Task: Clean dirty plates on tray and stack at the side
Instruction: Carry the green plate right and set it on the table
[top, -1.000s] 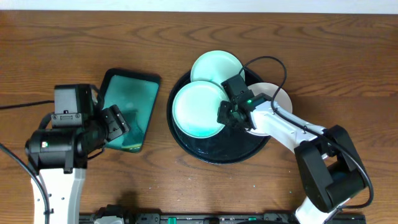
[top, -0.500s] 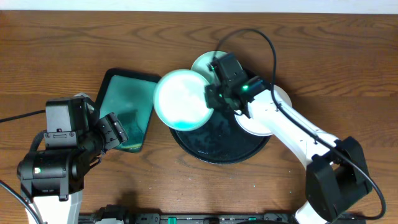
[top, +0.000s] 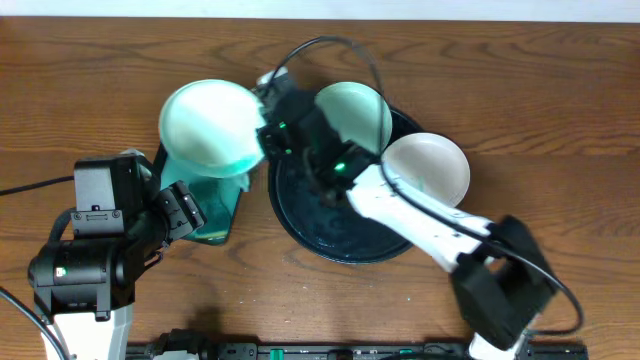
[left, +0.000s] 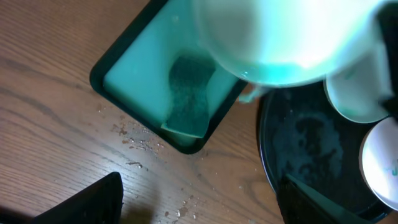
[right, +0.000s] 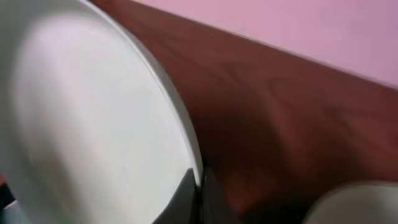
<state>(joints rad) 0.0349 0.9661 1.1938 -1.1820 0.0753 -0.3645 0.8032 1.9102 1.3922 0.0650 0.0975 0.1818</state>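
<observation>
My right gripper (top: 266, 138) is shut on the rim of a pale mint plate (top: 208, 130) and holds it in the air over the top of the teal tray (top: 206, 205). In the right wrist view the plate (right: 81, 124) fills the left side, its rim pinched between the fingers (right: 199, 186). A second plate (top: 355, 112) rests on the far rim of the round black tray (top: 300, 215). A third, whiter plate (top: 428, 168) overlaps its right rim. My left gripper (left: 199, 202) is open and empty over bare table, near the teal tray's front corner.
The rectangular teal tray (left: 134, 74) holds a dark green sponge (left: 189, 90). Water droplets (left: 134, 140) dot the wood in front of it. The black tray's wet bottom (left: 308, 149) shows at the right of the left wrist view.
My right arm has lifted the plate off the black tray and carried it left, to above the teal tray. The left arm shifted slightly, then held still.
</observation>
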